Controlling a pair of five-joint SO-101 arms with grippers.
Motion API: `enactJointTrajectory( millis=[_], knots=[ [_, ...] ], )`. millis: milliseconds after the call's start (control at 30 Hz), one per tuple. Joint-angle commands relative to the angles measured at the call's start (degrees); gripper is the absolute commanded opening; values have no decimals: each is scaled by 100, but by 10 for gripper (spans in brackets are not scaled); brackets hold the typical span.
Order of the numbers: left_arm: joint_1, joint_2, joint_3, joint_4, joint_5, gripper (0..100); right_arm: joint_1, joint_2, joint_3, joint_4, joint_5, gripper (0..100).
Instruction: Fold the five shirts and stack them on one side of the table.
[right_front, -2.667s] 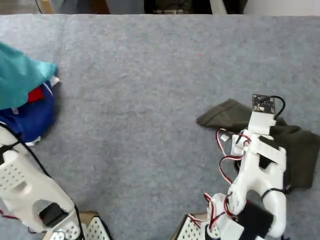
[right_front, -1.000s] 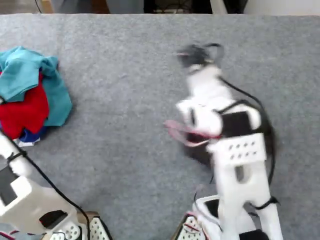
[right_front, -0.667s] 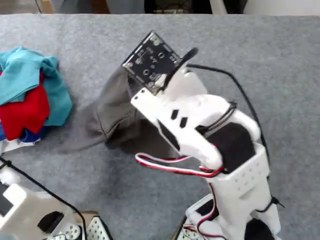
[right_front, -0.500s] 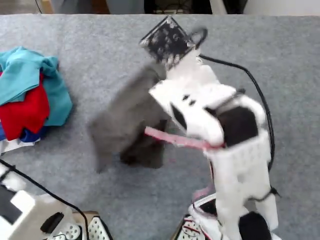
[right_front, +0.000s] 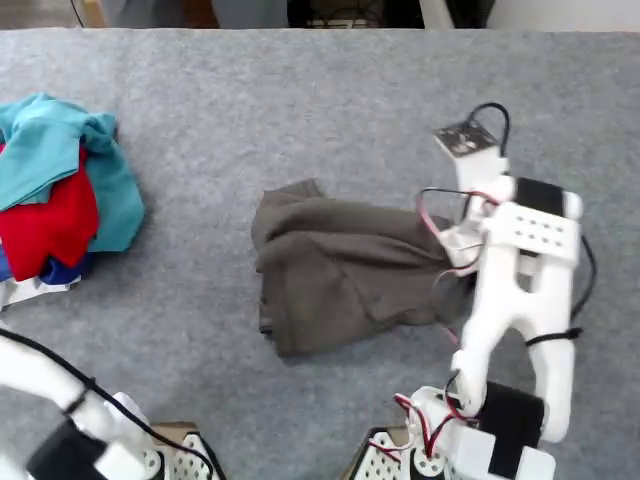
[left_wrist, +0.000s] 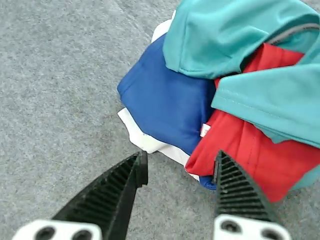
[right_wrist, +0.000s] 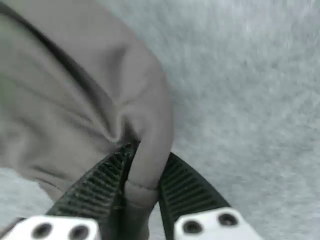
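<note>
- While the unfolded pile (right_front: 50, 200) of teal, red, blue and white shirts sits at the left edge of the bench (right_front: 300, 90), the left gripper (left_wrist: 180, 167) hovers over it, fingers spread and holding nothing.
- Mid-bench lies the olive-grey shirt (right_front: 340, 270), crumpled; it wants flattening first.
- At its right-hand hem the right gripper (right_wrist: 146, 157) pinches a fold of cloth; drawing outward, low and slow, should smooth it for folding.

The table (right_front: 330, 100) is being covered all over by grey felt-like fabric (right_front: 200, 340), while beyond its far edge dark shapes (right_front: 350, 12), a wooden strip (right_front: 93, 12) and a pale surface (right_front: 560, 12) are being glimpsed.
</note>
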Motion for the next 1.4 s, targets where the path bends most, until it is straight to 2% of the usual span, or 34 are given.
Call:
enactJointTrajectory(
  millis=[0, 133, 233, 467, 533, 600, 733, 833, 900, 1000, 1067, 1167, 1267, 1367],
  knots=[
    [215, -756, 593, -281, -53, 232, 615, 4, 4, -290, 677, 65],
    [365, -1284, 1130, -325, -141, 231, 1108, -13, -277, -519, 756, 286],
    [224, -1459, 1209, -273, -501, 230, 1345, -13, -787, -396, 1160, 339],
    [224, -1486, 1209, -264, -809, 230, 1820, -13, -2229, 70, 1213, 338],
    [224, -1486, 1218, -264, -791, 230, 1829, -13, -2440, 527, 1231, 330],
    [215, -1486, 1279, -273, -774, 230, 1451, -13, -2475, 1231, 1257, 252],
    [251, -1486, 1490, -273, -765, 230, 466, -13, -2273, 2040, 1248, 8],
    [251, -1486, 1675, -273, -765, 230, -211, -22, -1675, 2154, 1240, 96],
    [251, -1486, 1727, -264, -765, 230, -580, -22, -1051, 1837, 1240, 162],
    [251, -1486, 1745, -220, -765, 230, -1073, 4, 180, 633, 1222, 214],
    [251, -1486, 1736, -193, -765, 230, -1231, 22, 998, -360, 1204, 186],
    [251, -1486, 1736, -193, -765, 230, -1248, 31, 1842, -1644, 967, 14],
    [251, -1486, 1736, -193, -765, 230, -1143, 31, 2079, -2145, 800, 67],
    [251, -1486, 1736, -193, -765, 230, -976, 31, 1965, -2549, 800, 47]
  ],
)
